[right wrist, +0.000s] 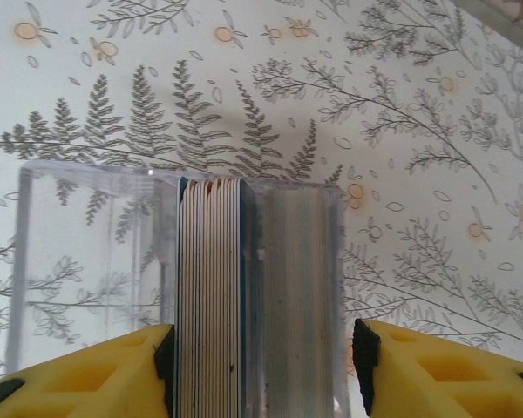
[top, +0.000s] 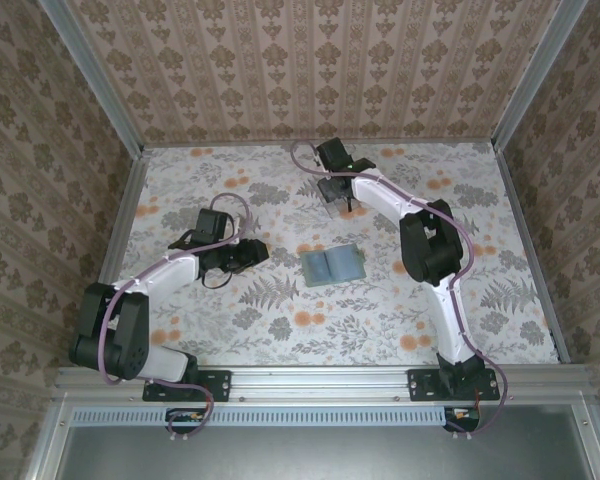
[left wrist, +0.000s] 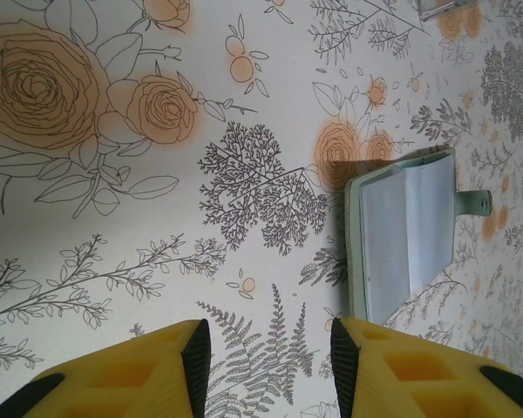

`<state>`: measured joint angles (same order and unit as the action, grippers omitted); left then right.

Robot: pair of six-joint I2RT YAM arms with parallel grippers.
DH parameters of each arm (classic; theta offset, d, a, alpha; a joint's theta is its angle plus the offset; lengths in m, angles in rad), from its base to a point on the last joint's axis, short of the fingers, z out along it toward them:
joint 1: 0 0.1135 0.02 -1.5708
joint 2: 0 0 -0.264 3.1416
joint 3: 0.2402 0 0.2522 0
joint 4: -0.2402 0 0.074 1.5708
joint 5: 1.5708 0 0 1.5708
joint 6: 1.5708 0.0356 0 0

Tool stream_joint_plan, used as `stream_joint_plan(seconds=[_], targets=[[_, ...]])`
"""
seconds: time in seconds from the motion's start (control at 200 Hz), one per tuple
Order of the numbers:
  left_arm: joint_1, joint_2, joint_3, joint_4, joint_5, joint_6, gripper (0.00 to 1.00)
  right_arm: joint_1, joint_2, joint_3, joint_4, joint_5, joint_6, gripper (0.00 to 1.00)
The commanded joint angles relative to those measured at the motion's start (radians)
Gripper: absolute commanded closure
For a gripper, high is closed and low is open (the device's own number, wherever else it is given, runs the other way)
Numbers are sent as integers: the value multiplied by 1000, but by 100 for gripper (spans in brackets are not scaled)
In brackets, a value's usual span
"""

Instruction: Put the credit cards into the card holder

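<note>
The right claw hangs half-wide and empty astride the cards, which stand on edge in the clear stand, lined up to pinch one. The left claw, half-wide and empty, hovers beside the open wallet mid-table, probably to steady it

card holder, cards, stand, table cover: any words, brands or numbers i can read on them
No readable text in any view.
card holder: lies open, inner face plain, no brand or lettering.
credit cards: stand edge-on in the clear stand, faces hidden, so any print cannot be read.
table cover: flower and fern print, no words or numbers.
</note>
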<state>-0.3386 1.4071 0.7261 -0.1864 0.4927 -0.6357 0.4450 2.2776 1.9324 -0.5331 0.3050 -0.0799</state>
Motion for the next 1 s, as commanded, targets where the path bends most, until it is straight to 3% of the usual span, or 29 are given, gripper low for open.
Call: stream_joint_plan(seconds=[0.0, 0.175, 0.33, 0.765, 0.995], targets=[[4, -5, -14, 15, -2, -7, 57, -8, -20, 19, -13, 70, -20, 43], [4, -4, -7, 5, -4, 7, 57, -5, -43, 11, 15, 69, -35, 46], [5, 9, -9, 4, 0, 15, 57, 2, -36, 12, 5, 50, -55, 59], [4, 18, -27, 25, 22, 22, 57, 12, -50, 13, -31, 83, -86, 80], [3, 5, -84, 61, 32, 4, 57, 12, -63, 12, -54, 43, -67, 100]])
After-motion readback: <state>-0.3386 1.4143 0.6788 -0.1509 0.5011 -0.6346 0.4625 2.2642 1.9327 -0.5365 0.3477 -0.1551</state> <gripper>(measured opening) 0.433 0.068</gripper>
